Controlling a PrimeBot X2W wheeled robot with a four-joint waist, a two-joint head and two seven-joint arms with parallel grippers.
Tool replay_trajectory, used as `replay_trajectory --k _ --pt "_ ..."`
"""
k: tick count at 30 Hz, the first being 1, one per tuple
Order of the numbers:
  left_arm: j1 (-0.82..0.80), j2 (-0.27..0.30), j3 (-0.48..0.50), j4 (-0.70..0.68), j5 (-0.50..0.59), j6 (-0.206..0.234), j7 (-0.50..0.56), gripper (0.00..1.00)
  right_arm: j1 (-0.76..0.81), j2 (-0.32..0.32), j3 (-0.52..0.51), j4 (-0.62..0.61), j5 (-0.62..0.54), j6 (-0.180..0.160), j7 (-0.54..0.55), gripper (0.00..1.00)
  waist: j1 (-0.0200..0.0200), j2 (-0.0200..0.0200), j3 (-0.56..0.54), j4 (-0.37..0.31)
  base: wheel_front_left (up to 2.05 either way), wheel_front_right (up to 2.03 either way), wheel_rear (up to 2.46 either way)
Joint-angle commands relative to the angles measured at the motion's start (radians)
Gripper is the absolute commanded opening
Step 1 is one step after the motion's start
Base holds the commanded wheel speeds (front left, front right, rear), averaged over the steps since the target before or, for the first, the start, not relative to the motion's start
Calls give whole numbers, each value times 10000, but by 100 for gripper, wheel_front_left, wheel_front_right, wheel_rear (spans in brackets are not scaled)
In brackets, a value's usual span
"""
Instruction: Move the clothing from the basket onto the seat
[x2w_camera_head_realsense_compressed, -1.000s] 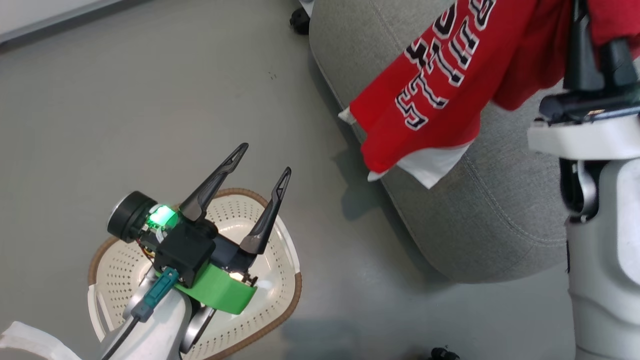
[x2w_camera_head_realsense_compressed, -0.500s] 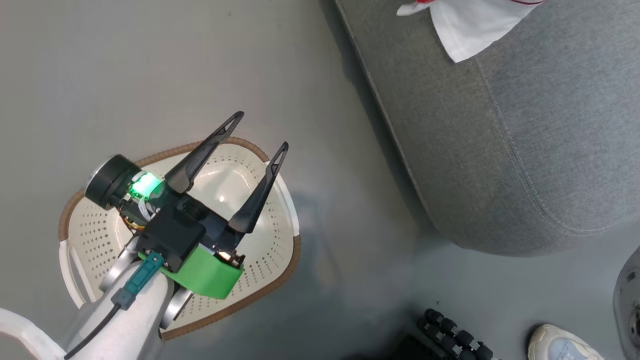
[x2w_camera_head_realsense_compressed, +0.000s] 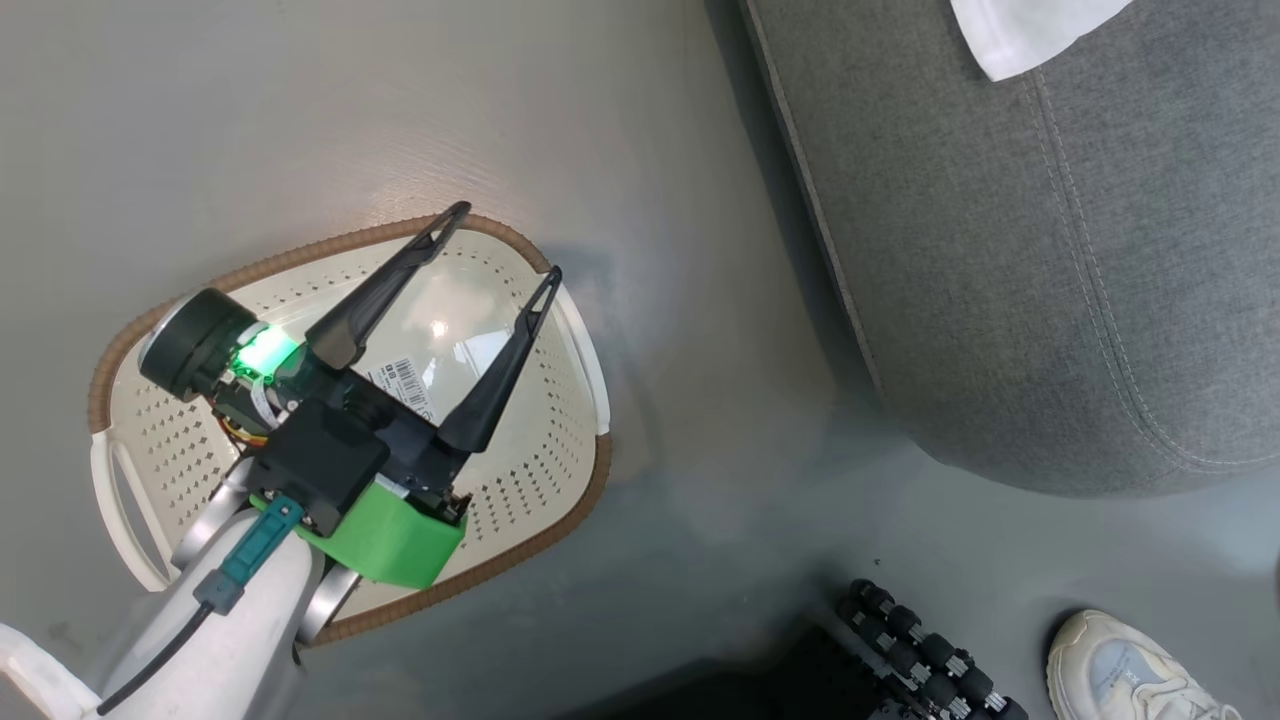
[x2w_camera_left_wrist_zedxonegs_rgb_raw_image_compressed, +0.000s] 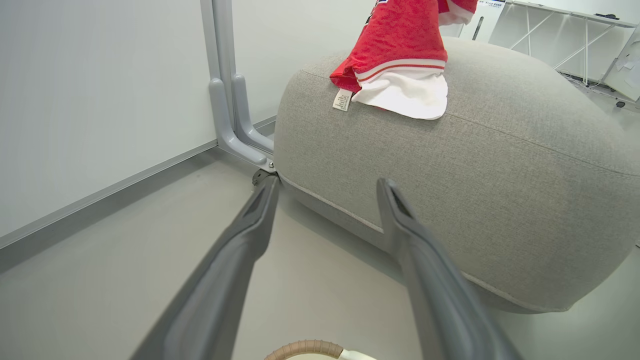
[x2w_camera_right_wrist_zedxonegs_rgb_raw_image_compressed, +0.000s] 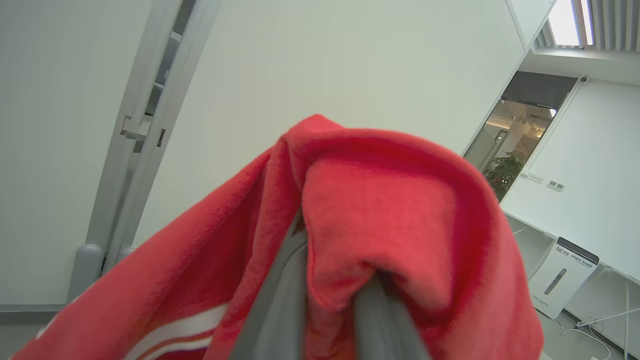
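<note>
Left gripper (x2w_camera_head_realsense_compressed: 507, 240): fingers spread, holding nothing, positioned over the basket (x2w_camera_head_realsense_compressed: 330, 240), which stands on the floor apart from the seat (x2w_camera_left_wrist_zedxonegs_rgb_raw_image_compressed: 475, 175). Right gripper (x2w_camera_right_wrist_zedxonegs_rgb_raw_image_compressed: 335, 265): pinching a fold of the jersey (x2w_camera_left_wrist_zedxonegs_rgb_raw_image_compressed: 400, 40), with red cloth draped over both fingers. The jersey's lower hem and white lining rest on the seat top.

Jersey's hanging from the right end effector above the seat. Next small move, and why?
Probably lower the right end effector slightly and open it. The red sports jersey is bunched around it, yet its striped hem and white lining lie on the large light-grey fabric seat cushion. The cream-white perforated plastic basket looks empty, so release seems all that remains.
</note>
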Motion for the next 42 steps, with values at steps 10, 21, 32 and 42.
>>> replay_trajectory --k 10,21,32,42 --pt "-174 153 73 -33 -39 -28 3 100 1584 1355 -571 946 -880 -14 85 0 -1 96 218 69 0 0 0" --pt "-133 58 28 63 -43 -28 3 100 1897 1487 -603 2794 -665 -14 -74 0 -1 96 51 33 0 0 0" --pt "216 -461 26 386 -107 -19 3 100 2859 1142 517 2731 152 -14 -113 100 -1 96 -1230 32 0 0 0" --pt "899 -1231 313 864 -143 14 5 100 5204 1026 1363 2222 870 -14 -115 100 -1 96 -2943 103 0 0 0"
